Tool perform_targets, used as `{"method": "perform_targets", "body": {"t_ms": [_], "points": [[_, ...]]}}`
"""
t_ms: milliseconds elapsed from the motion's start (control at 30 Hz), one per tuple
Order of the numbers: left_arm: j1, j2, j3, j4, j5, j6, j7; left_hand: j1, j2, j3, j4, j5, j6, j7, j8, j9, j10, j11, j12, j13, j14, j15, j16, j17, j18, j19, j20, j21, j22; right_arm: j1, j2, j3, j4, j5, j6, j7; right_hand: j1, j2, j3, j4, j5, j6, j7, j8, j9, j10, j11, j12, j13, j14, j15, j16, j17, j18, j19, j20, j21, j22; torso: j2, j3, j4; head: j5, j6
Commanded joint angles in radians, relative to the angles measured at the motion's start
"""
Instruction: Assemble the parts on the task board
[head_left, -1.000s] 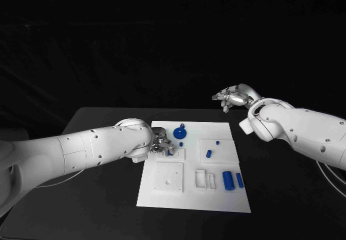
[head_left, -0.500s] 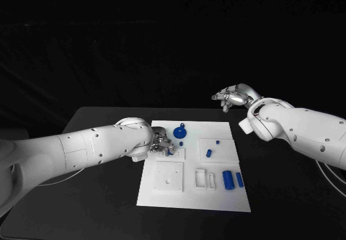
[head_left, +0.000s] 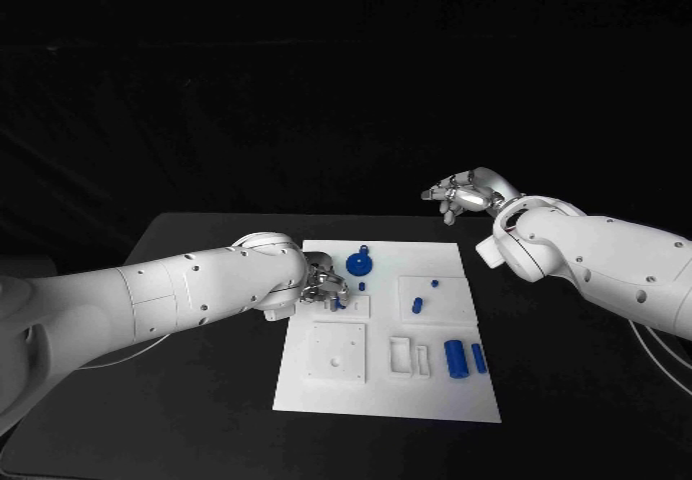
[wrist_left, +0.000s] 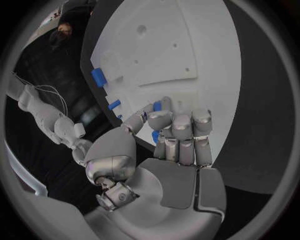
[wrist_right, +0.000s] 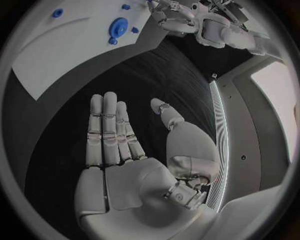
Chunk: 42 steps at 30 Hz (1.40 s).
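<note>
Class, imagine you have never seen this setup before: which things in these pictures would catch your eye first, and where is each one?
First, the white task board in the middle of the black table, dotted with small blue parts. Next, the left robot hand low over the board's left edge, pinching a small blue part. Last, the right robot hand raised beyond the board's far right corner, open and holding nothing.

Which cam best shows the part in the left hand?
Left wrist view: the small blue part sits pinched at the left hand's fingertips over the task board. Head view shows just a blue speck at that hand. Right wrist view: too small to tell.
</note>
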<state>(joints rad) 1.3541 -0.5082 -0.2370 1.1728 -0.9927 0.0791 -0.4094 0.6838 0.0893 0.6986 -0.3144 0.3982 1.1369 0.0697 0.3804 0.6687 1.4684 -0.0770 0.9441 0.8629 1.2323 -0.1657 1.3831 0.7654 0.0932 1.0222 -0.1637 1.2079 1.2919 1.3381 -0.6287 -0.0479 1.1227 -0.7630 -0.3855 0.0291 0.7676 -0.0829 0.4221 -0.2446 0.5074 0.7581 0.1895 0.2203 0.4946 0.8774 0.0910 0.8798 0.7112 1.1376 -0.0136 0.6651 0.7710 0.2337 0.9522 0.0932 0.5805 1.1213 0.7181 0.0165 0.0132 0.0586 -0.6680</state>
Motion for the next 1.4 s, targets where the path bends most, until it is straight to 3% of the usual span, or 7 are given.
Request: {"method": "perform_targets", "body": {"t_ms": [33, 567, 733, 867, 1067, 1267, 1400], "points": [[-0.005, 0.006, -0.004, -0.003, -0.003, 0.036, -0.015, -0.005, 0.01, 0.04, 0.033, 0.006, 0.12, -0.088, 0.008, 0.002, -0.051, -0.051, 0.005, 0.001, 0.028, -0.058, 0.006, -0.001, 0.016, -0.006, -0.104, 0.004, 0.002, -0.001, 0.002, 0.001, -0.002, -0.004, 0.011, -0.003, 0.004, 0.007, -0.004, 0.0, 0.006, 0.003, 0.014, 0.006, -0.001, -0.007, 0.003, 0.007, -0.002, -0.002, 0.008, -0.005, 0.001, 0.02, -0.001, 0.009, -0.006, 0.001, 0.0, 0.0, 0.0005, -0.001, 0.0], [-0.004, 0.009, -0.004, -0.009, 0.018, 0.097, -0.022, -0.048, 0.017, 0.027, 0.077, -0.056, 0.128, -0.089, 0.025, 0.01, -0.053, -0.051, 0.032, 0.001, 0.025, -0.05, 0.02, -0.003, 0.015, -0.013, -0.101, 0.004, 0.003, -0.002, 0.003, 0.001, -0.003, -0.007, 0.015, -0.005, 0.009, 0.008, -0.004, -0.004, 0.013, 0.002, 0.015, 0.007, -0.003, -0.012, 0.004, 0.012, -0.009, -0.003, 0.009, -0.009, 0.006, 0.023, -0.005, 0.012, -0.008, 0.003, -0.001, -0.0008, 0.0008, -0.003, -0.005], [-0.003, 0.009, -0.004, -0.01, 0.034, 0.104, -0.024, -0.046, 0.025, 0.04, 0.06, 0.006, 0.126, -0.09, 0.03, 0.011, -0.056, -0.052, 0.04, -0.002, 0.022, -0.047, 0.025, -0.004, 0.016, -0.018, -0.101, 0.008, 0.007, -0.002, 0.002, 0.001, -0.003, -0.009, 0.016, -0.005, 0.014, 0.01, -0.003, -0.007, 0.018, 0.001, 0.015, 0.007, -0.003, -0.014, 0.004, 0.016, -0.013, -0.003, 0.009, -0.012, 0.008, 0.024, -0.006, 0.014, -0.008, 0.004, -0.001, -0.0008, 0.0007, -0.003, -0.005], [-0.003, 0.009, -0.004, -0.011, 0.035, 0.103, -0.023, -0.044, 0.025, 0.043, 0.056, 0.018, 0.126, -0.09, 0.032, 0.012, -0.057, -0.052, 0.043, -0.003, 0.022, -0.046, 0.026, -0.005, 0.017, -0.017, -0.101, 0.008, 0.007, -0.003, 0.003, 0.001, -0.003, -0.009, 0.017, -0.005, 0.016, 0.011, -0.003, -0.008, 0.018, 0.001, 0.016, 0.008, -0.004, -0.015, 0.005, 0.017, -0.014, -0.003, 0.009, -0.013, 0.009, 0.025, -0.006, 0.015, -0.008, 0.005, -0.001, -0.0012, 0.0007, -0.004, -0.005], [-0.002, 0.009, -0.003, -0.019, 0.036, 0.092, -0.024, -0.044, 0.026, 0.042, 0.057, 0.016, 0.126, -0.09, 0.033, 0.012, -0.057, -0.052, 0.044, -0.003, 0.022, -0.046, 0.026, -0.005, 0.016, -0.017, -0.101, 0.009, 0.007, -0.005, 0.004, 0.001, -0.005, -0.011, 0.017, -0.005, 0.019, 0.012, -0.002, -0.01, 0.017, 0.001, 0.016, 0.008, -0.004, -0.017, 0.005, 0.019, -0.017, -0.003, 0.01, -0.014, 0.011, 0.025, -0.006, 0.016, -0.009, 0.006, 0.0, -0.001, 0.0012, -0.004, -0.004], [-0.001, 0.01, -0.003, -0.026, 0.036, 0.078, -0.02, -0.046, 0.027, 0.038, 0.068, -0.016, 0.124, -0.09, 0.034, 0.012, -0.058, -0.052, 0.047, -0.008, 0.022, -0.047, 0.027, -0.008, 0.017, -0.016, -0.1, 0.008, 0.006, -0.01, 0.006, 0.001, -0.007, -0.014, 0.018, -0.005, 0.019, 0.013, -0.002, -0.01, 0.016, 0.001, 0.016, 0.009, -0.004, -0.017, 0.005, 0.02, -0.018, -0.003, 0.01, -0.015, 0.012, 0.026, -0.007, 0.017, -0.009, 0.006, 0.0, -0.0018, 0.0014, -0.005, -0.006], [0.0, 0.013, -0.002, -0.034, 0.04, 0.081, -0.02, -0.046, 0.027, 0.038, 0.068, -0.018, 0.124, -0.09, 0.034, 0.012, -0.058, -0.052, 0.047, -0.008, 0.022, -0.047, 0.027, -0.008, 0.017, -0.016, -0.1, 0.008, 0.006, -0.01, 0.007, 0.001, -0.008, -0.015, 0.019, -0.004, 0.02, 0.013, -0.003, -0.01, 0.016, 0.001, 0.016, 0.009, -0.004, -0.018, 0.005, 0.021, -0.019, -0.004, 0.01, -0.015, 0.012, 0.026, -0.007, 0.017, -0.009, 0.006, 0.0, -0.0015, 0.0013, -0.006, -0.008]]}}
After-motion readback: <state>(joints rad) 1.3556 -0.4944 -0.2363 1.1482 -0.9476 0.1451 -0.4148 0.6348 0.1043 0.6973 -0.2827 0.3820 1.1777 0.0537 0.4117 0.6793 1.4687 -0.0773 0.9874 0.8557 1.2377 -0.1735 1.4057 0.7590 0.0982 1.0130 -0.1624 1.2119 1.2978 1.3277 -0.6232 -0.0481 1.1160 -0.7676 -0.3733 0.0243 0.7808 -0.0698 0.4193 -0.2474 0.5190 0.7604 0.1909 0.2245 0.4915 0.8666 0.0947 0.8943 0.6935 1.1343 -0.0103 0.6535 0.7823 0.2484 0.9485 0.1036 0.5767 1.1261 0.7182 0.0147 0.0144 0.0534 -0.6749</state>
